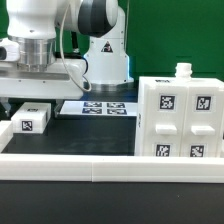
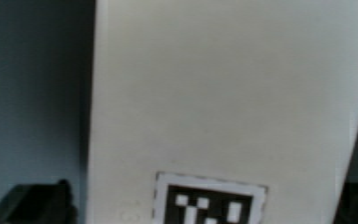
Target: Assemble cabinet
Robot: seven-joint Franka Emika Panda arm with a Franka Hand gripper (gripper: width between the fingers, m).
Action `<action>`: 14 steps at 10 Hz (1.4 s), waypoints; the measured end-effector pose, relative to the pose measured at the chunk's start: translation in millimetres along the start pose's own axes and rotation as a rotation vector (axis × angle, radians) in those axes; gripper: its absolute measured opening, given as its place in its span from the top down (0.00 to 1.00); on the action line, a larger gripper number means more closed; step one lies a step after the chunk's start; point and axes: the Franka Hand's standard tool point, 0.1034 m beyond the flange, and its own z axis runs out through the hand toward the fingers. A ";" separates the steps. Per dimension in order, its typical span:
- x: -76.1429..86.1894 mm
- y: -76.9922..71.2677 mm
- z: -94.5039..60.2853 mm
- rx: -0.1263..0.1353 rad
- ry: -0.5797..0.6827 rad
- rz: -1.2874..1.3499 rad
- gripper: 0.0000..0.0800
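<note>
Dark desk (image 1: 100,128) in front of a green backdrop (image 1: 170,35).

White arm (image 1: 60,25) bends over from the top of the exterior view toward that view's left.

Box (image 1: 180,120): large, white, upright on the desk at the exterior view's right. The face toward the camera carries four black-and-white square tags, two above and two below. A small white knob (image 1: 183,70) stands on its top edge.

Rail (image 1: 90,165): long, low and white, lying across the front of the desk. The foot of the box is hidden behind it.

Marker board (image 1: 100,107): flat on the desk, mid-scene, near the arm's base.

Panel (image 1: 32,120): small white piece with one tag facing the camera, on the desk at the exterior view's left. It is well apart from the box and directly under the end effector (image 1: 30,98). In the wrist view the panel (image 2: 211,100) fills most of the frame, with its tag (image 2: 211,205) at one end.

End effector: low over the panel. One dark finger (image 2: 43,200) shows just beside the panel's edge. The jaws are spread, not pinching the panel.
</note>
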 end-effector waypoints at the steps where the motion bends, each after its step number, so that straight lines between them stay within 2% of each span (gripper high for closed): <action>1: 0.1 0.0 -0.1 0.000 0.000 0.000 0.31; 7: -0.4 -0.3 -1.7 0.005 -0.005 -0.003 0.30; 8: 1.3 -3.6 -15.9 0.025 -0.010 -0.004 0.30; 11: 17.2 -22.9 -66.7 0.058 0.022 0.000 0.30; 13: 30.2 -43.6 -95.0 0.066 0.049 0.031 0.30; 14: 38.3 -59.5 -113.0 0.074 0.046 0.044 0.30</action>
